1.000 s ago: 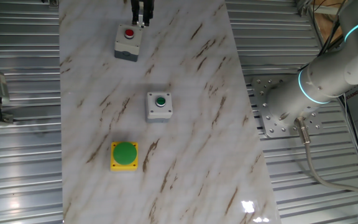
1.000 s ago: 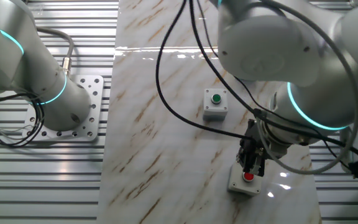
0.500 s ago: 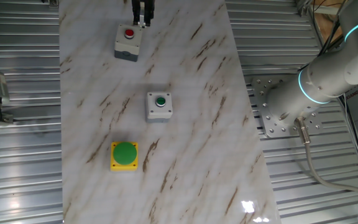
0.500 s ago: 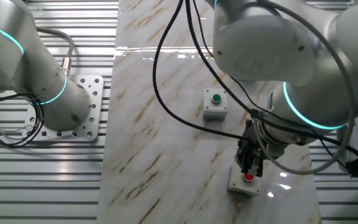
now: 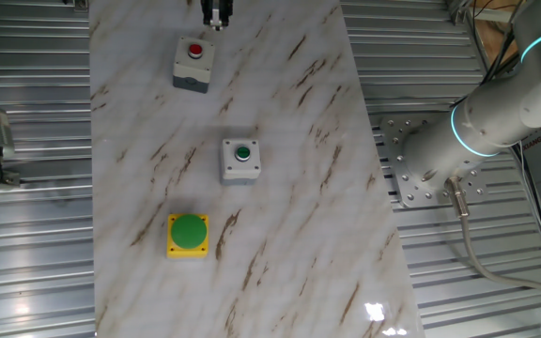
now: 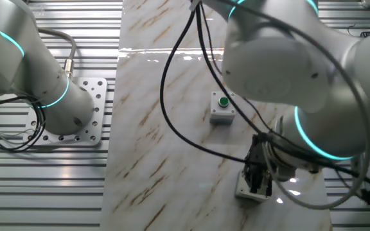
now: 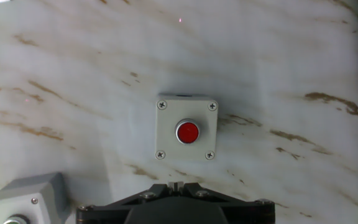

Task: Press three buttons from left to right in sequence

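Red-button box [image 7: 186, 130] bears no readable writing; pincer [image 5: 217, 23] above it, finger state impossible to tell.

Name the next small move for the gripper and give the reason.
Probably move the gripper sideways, without lowering it onto the red button yet. The hand view shows that button centred just ahead of the fingers with bare marble around its grey box, and in the fixed views the gripper hangs above it.

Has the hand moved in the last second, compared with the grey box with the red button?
Yes. In one fixed view the hand has moved up the picture, further from the red-button box.
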### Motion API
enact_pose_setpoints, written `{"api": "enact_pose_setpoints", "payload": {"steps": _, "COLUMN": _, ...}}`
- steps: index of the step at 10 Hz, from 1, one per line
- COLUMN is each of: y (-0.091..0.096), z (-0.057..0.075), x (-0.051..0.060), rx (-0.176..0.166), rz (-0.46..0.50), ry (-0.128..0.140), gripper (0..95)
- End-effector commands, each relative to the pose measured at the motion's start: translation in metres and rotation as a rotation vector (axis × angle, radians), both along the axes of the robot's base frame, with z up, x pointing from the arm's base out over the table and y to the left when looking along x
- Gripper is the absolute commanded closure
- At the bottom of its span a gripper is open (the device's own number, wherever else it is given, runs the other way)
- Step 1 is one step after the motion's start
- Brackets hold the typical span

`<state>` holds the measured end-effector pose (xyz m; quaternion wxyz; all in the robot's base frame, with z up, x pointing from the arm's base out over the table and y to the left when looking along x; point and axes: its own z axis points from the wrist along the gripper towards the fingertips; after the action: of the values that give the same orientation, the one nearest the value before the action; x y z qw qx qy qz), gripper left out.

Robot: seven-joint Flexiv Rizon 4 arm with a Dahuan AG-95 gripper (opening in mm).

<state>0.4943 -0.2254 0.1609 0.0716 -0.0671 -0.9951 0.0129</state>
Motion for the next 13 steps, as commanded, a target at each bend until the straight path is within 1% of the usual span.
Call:
{"api": "enact_pose_setpoints", "payload": {"steps": 1, "y": -0.006, "z": -0.002, "x": -0.001, "rx": 0.003, "rz": 0.014, "ry": -0.009, "gripper": 95.0}}
{"api": "enact_pose_setpoints", "payload": {"steps": 2, "y": -0.006, "z": -0.003, "x": -0.004, "rx": 0.013, "rz": -0.001, "ry": -0.014, "gripper": 95.0}}
{"api": "enact_pose_setpoints", "payload": {"steps": 3, "y": -0.006, "z": -0.003, "x": -0.007, "rx": 0.014, "rz": -0.002, "ry": -0.021, "gripper": 95.0}}
{"api": "enact_pose_setpoints", "payload": {"steps": 4, "y": -0.006, "z": -0.005, "x": -0.014, "rx": 0.018, "rz": -0.005, "ry": -0.039, "gripper": 95.0}}
{"api": "enact_pose_setpoints", "payload": {"steps": 5, "y": -0.006, "z": -0.007, "x": -0.02, "rx": 0.017, "rz": -0.006, "ry": -0.044, "gripper": 95.0}}
{"api": "enact_pose_setpoints", "payload": {"steps": 8, "y": -0.005, "z": -0.009, "x": -0.03, "rx": 0.018, "rz": -0.008, "ry": -0.045, "gripper": 95.0}}
{"api": "enact_pose_setpoints", "payload": {"steps": 9, "y": -0.005, "z": -0.009, "x": -0.031, "rx": 0.018, "rz": -0.008, "ry": -0.045, "gripper": 95.0}}
{"api": "enact_pose_setpoints", "payload": {"steps": 10, "y": -0.005, "z": -0.009, "x": -0.034, "rx": 0.019, "rz": -0.01, "ry": -0.044, "gripper": 95.0}}
{"api": "enact_pose_setpoints", "payload": {"steps": 11, "y": -0.005, "z": -0.009, "x": -0.034, "rx": 0.02, "rz": -0.004, "ry": -0.043, "gripper": 95.0}}
{"api": "enact_pose_setpoints", "payload": {"steps": 13, "y": -0.006, "z": -0.008, "x": -0.025, "rx": 0.022, "rz": 0.002, "ry": -0.038, "gripper": 95.0}}
